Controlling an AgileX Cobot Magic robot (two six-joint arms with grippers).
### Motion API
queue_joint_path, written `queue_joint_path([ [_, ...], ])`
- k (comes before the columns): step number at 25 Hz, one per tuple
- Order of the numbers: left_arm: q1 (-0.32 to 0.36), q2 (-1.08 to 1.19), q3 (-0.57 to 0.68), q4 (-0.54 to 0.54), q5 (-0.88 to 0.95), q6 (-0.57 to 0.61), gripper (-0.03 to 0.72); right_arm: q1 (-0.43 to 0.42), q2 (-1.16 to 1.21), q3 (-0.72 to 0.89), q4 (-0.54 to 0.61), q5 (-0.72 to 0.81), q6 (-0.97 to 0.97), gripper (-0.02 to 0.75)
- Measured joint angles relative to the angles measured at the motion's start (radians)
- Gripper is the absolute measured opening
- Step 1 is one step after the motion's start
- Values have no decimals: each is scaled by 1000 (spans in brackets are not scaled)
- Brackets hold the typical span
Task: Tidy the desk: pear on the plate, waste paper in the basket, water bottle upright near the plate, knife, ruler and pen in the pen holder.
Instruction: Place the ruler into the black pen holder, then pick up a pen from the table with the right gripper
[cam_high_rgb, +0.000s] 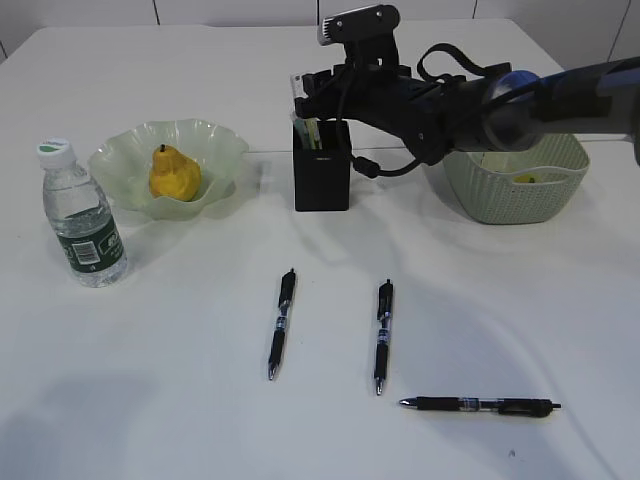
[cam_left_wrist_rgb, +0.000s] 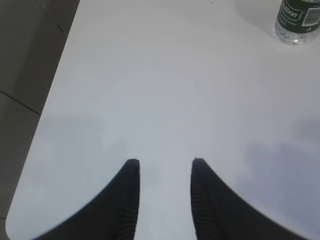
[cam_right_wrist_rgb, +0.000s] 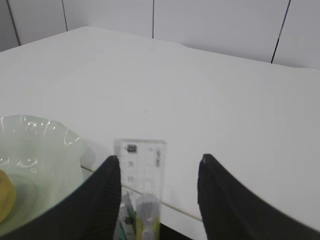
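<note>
My right gripper (cam_high_rgb: 318, 108) hovers right over the black pen holder (cam_high_rgb: 321, 170), jaws open. In the right wrist view the clear ruler (cam_right_wrist_rgb: 140, 162) stands in the holder between the fingers of my right gripper (cam_right_wrist_rgb: 160, 157), close to the left one, with nothing clamped. A blurred yellowish tool (cam_right_wrist_rgb: 148, 220), perhaps the knife, stands beside it. Three black pens (cam_high_rgb: 281, 322) (cam_high_rgb: 383, 335) (cam_high_rgb: 480, 405) lie on the table in front. The pear (cam_high_rgb: 173, 173) sits on the green plate (cam_high_rgb: 215, 140). The water bottle (cam_high_rgb: 85, 215) stands upright left of the plate. My left gripper (cam_left_wrist_rgb: 162, 161) is open over bare table.
The green basket (cam_high_rgb: 500, 200) stands right of the holder, under my right arm, with a small yellowish thing inside. The bottle's base (cam_left_wrist_rgb: 298, 20) shows at the top right of the left wrist view, and the table's left edge runs close to that gripper.
</note>
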Motion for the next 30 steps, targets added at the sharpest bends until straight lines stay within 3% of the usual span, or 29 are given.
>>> queue_joint_path([
  [14, 0, 0, 0, 0, 0, 0, 238, 0, -29, -2, 0, 51, 40, 411],
  [30, 0, 0, 0, 0, -48, 0, 238, 0, -230, -2, 6, 381, 83, 410],
])
